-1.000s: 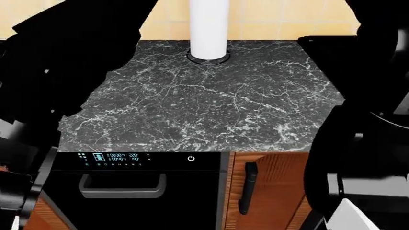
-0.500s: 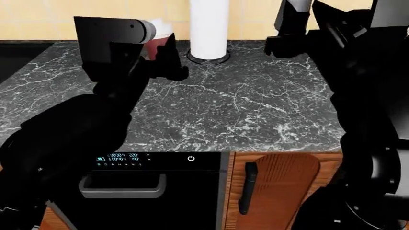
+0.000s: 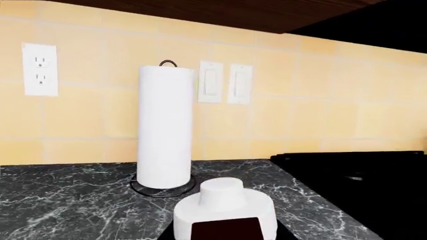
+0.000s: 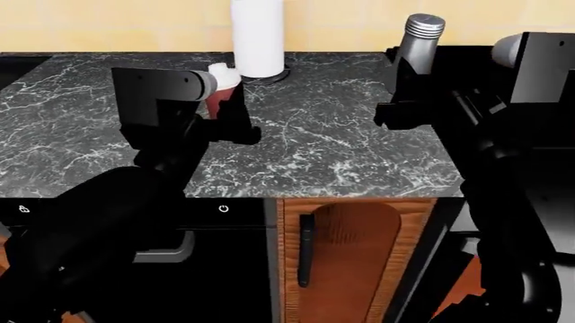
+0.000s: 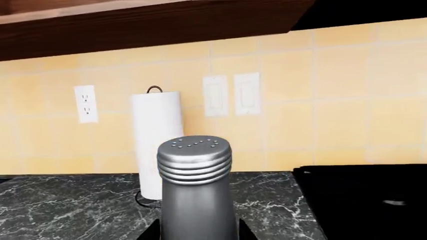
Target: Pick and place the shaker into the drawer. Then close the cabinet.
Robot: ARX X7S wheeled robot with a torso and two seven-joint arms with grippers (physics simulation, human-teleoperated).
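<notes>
The shaker (image 4: 419, 37), grey with a ribbed silver cap, stands upright between the black fingers of my right gripper (image 4: 406, 84), which is shut on its body above the counter's right end. In the right wrist view the shaker (image 5: 195, 185) fills the middle, and the gripper (image 5: 199, 234) presses against both its sides. My left gripper (image 4: 226, 113) is shut on a small maroon cylinder with a cream cap (image 4: 220, 91). That cream cap (image 3: 225, 207) sits close up in the left wrist view. The drawer is out of view.
A white paper towel roll (image 4: 258, 33) stands at the back of the black marble counter (image 4: 341, 148). Below the counter edge are a black appliance front (image 4: 225, 269) and a narrow wooden door (image 4: 355, 249) with a black handle (image 4: 306, 249). A dark cooktop (image 5: 373, 200) lies to the right.
Both arms have swung up over the counter from the sides. The head view has pulled back and shifted, bringing the shaker into sight in the right gripper. The left gripper still holds the maroon cylinder.
</notes>
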